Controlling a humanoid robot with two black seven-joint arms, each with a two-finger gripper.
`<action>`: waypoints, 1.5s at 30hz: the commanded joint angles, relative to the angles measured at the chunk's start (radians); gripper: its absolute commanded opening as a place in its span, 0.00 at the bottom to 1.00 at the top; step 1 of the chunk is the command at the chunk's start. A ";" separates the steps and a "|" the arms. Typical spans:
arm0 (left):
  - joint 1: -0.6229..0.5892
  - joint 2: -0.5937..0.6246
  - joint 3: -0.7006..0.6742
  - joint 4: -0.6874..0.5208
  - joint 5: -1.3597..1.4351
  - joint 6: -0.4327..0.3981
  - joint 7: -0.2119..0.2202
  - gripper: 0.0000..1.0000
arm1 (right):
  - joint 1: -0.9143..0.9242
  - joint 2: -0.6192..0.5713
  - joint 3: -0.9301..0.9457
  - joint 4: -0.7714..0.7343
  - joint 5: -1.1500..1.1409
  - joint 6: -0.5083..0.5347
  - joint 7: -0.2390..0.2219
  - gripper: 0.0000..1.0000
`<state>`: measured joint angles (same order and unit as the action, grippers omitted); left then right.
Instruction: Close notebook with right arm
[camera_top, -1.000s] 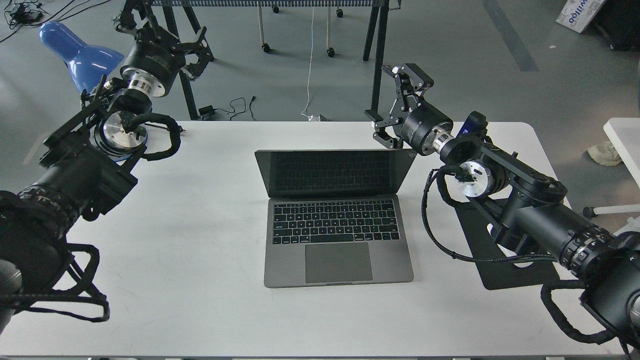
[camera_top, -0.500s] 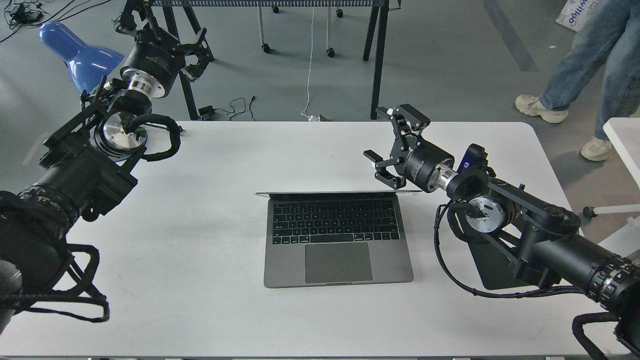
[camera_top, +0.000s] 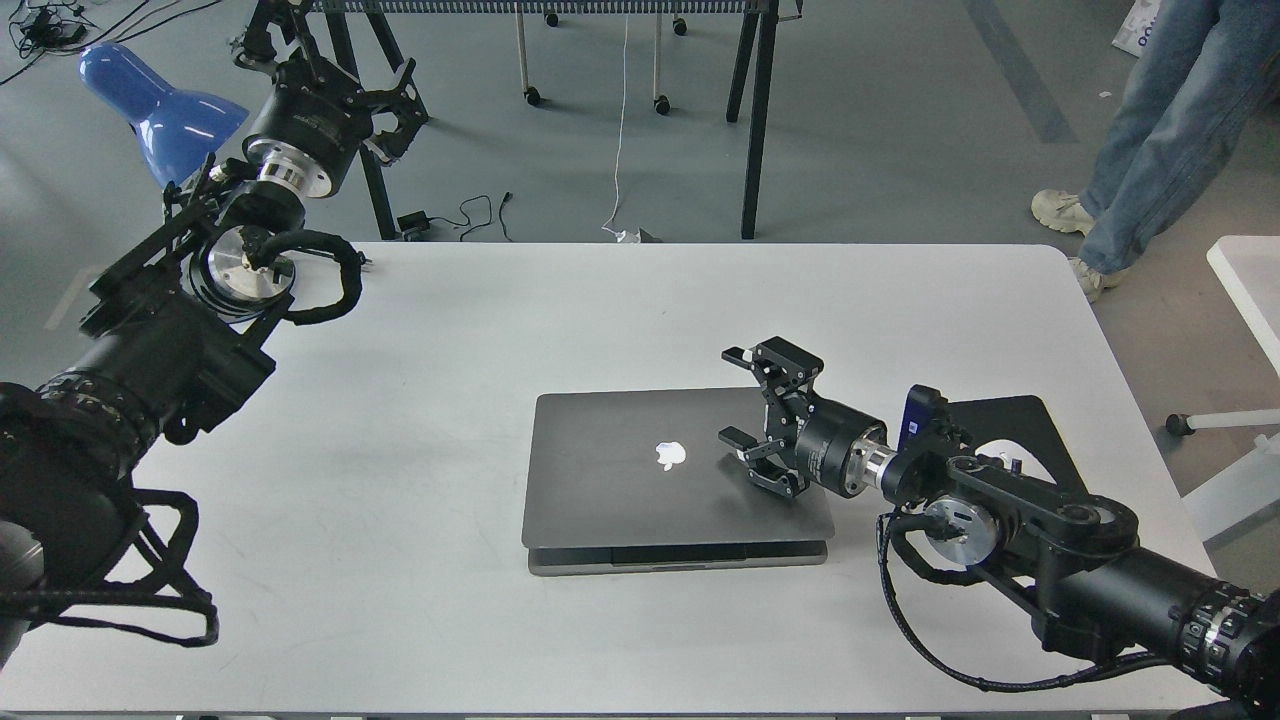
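The notebook lay near the middle of the counter, its long axis running left to right, lid down with the apple logo facing up. The lid looked nearly flat on the base, though a thin dark line showed along the front edge, so it may not have been fully seated; the view was too flat to settle that.

The right gripper sat over the lid's right part, just right of the logo, its fingers spread apart and clamped on nothing. Whether the lower finger touched the lid could not be told. The lid lay directly beneath and to the left of the fingers, so any final press would go straight down from there. Behind the right arm a black pad lay on the counter, beside the notebook's right edge.

The left gripper was held high off the counter's far left corner, well apart from the notebook, fingers apparently spread and empty. The right arm was by far the nearer.
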<state>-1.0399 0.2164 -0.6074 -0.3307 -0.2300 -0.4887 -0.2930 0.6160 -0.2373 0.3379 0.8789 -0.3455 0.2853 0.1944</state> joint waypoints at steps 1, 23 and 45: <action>0.000 0.001 0.000 0.001 0.000 0.000 0.000 1.00 | -0.028 0.003 -0.017 -0.018 -0.039 -0.001 0.003 1.00; 0.001 0.001 0.002 -0.001 0.005 0.000 0.002 1.00 | 0.073 -0.063 0.530 0.006 -0.032 0.011 -0.007 1.00; 0.003 0.000 0.000 -0.001 0.001 0.000 -0.002 1.00 | 0.126 -0.123 0.724 -0.210 0.324 0.021 -0.070 1.00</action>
<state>-1.0370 0.2173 -0.6071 -0.3312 -0.2275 -0.4887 -0.2932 0.7444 -0.3544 1.0607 0.6716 -0.0234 0.3041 0.1230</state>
